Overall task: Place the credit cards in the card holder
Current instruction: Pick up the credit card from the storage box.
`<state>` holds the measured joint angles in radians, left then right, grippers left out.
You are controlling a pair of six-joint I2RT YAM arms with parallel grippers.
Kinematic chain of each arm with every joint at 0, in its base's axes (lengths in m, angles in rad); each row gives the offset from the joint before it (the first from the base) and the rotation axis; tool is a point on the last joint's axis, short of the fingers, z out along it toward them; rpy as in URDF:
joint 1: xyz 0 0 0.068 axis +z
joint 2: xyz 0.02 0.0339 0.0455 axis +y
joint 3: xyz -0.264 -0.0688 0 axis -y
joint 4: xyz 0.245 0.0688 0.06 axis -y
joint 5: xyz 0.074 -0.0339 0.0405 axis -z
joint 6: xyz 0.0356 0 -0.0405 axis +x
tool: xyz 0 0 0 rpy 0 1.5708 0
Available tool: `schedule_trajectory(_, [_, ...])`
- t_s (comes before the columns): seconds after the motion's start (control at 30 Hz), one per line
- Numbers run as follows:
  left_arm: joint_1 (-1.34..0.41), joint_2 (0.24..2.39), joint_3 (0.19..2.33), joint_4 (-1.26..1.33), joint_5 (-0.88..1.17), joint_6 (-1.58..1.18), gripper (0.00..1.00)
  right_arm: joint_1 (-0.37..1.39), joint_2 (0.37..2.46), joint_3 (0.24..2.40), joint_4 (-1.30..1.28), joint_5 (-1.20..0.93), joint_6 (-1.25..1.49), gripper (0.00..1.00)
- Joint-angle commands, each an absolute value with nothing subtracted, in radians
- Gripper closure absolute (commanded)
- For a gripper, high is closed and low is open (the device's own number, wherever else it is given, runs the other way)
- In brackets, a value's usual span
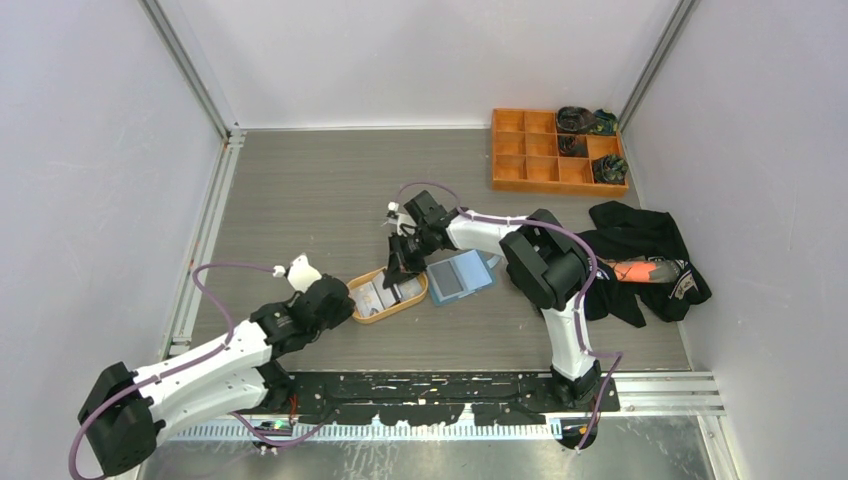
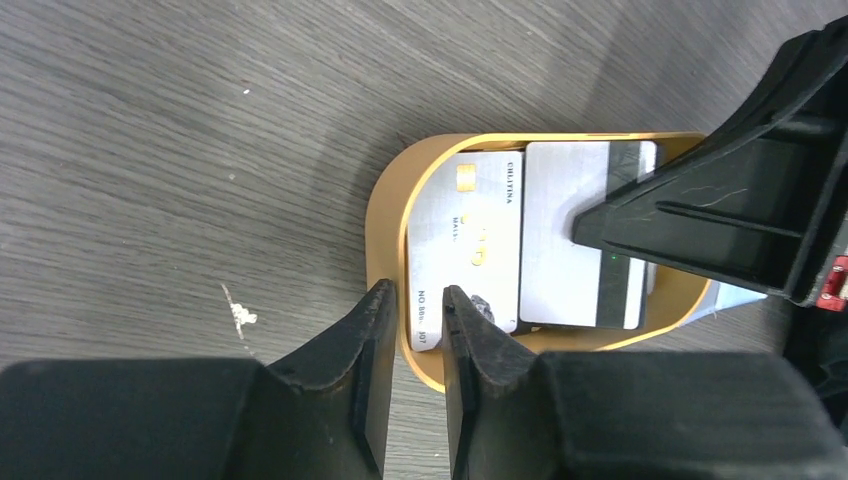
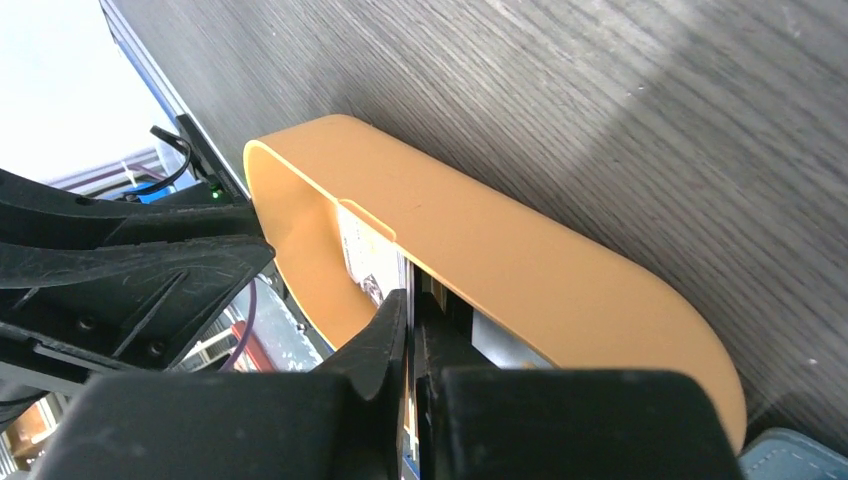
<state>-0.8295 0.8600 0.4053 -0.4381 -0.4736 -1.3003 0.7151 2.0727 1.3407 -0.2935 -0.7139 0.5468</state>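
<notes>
At the far left we see the left arm (image 1: pixel 200 375) stretched low across the grey table (image 1: pixel 320 190). Its left gripper (image 2: pixel 418 303) sits at the left end of the orange oval tray (image 2: pixel 385 215). The fingers are spread only a little, one outside the tray's wall and one inside, so the rim runs through the gap. The gap looks wider than the wall, and we see no grip on it.

The credit cards (image 2: pixel 470 240) lie flat inside the tray. One is silver-grey with a gold chip. Just to its right is a white one with a dark stripe, and a dark edge shows beneath them.

The right gripper (image 3: pixel 410 305) reaches down into the right half of the tray, over the white card. Its fingers are pressed together, with only a hairline slit between them. We cannot tell whether a card is pinched in that slit.

Just beside the tray's right end, the blue card holder (image 1: pixel 460 277) lies flat on the table with no card in it that we can make out. We cannot tell whether it touches the tray.

Further right, the right arm (image 1: pixel 545 265) bends back toward its base at the near edge. A black cloth (image 1: pixel 640 235) lies crumpled beside it, with something orange-red on top. At the back right stands the orange compartment box (image 1: pixel 520 165), with dark items in its right-hand cells.
</notes>
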Motion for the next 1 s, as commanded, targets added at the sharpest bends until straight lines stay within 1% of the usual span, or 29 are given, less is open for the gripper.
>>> schedule_trajectory(0.0, [-0.833,0.81,0.423,-0.387,-0.486,-1.251,0.74,0.715,2.049,1.357,-0.287,-0.727,0.529,0.93])
schedule_trajectory(0.03, [-0.833,0.798,0.422,-0.383,-0.483,-1.23,0.71,0.714,2.049,1.356,-0.284,-0.739,0.525,0.89])
schedule_trajectory(0.1, [-0.833,0.763,0.412,-0.362,-0.466,-1.169,0.69,0.708,2.047,1.348,-0.27,-0.758,0.525,0.81])
schedule_trajectory(0.13, [-0.833,0.741,0.404,-0.348,-0.454,-1.126,0.65,0.705,2.045,1.344,-0.26,-0.768,0.526,0.78])
schedule_trajectory(0.17, [-0.833,0.719,0.394,-0.33,-0.441,-1.096,0.64,0.703,2.044,1.342,-0.254,-0.778,0.526,0.76])
schedule_trajectory(0.2, [-0.833,0.695,0.382,-0.314,-0.428,-1.07,0.61,0.699,2.042,1.34,-0.247,-0.794,0.527,0.75])
schedule_trajectory(0.3, [-0.833,0.622,0.353,-0.292,-0.405,-1.025,0.56,0.687,2.03,1.335,-0.232,-0.825,0.531,0.74])
schedule_trajectory(0.4, [-0.832,0.581,0.336,-0.278,-0.39,-1.001,0.53,0.674,2.018,1.331,-0.226,-0.844,0.532,0.74])
schedule_trajectory(0.53, [-0.832,0.579,0.331,-0.261,-0.376,-0.986,0.52,0.66,2.007,1.327,-0.222,-0.862,0.535,0.76])
schedule_trajectory(0.97, [-0.834,0.664,0.317,-0.153,-0.313,-0.97,0.52,0.629,1.983,1.322,-0.232,-0.9,0.517,0.77])
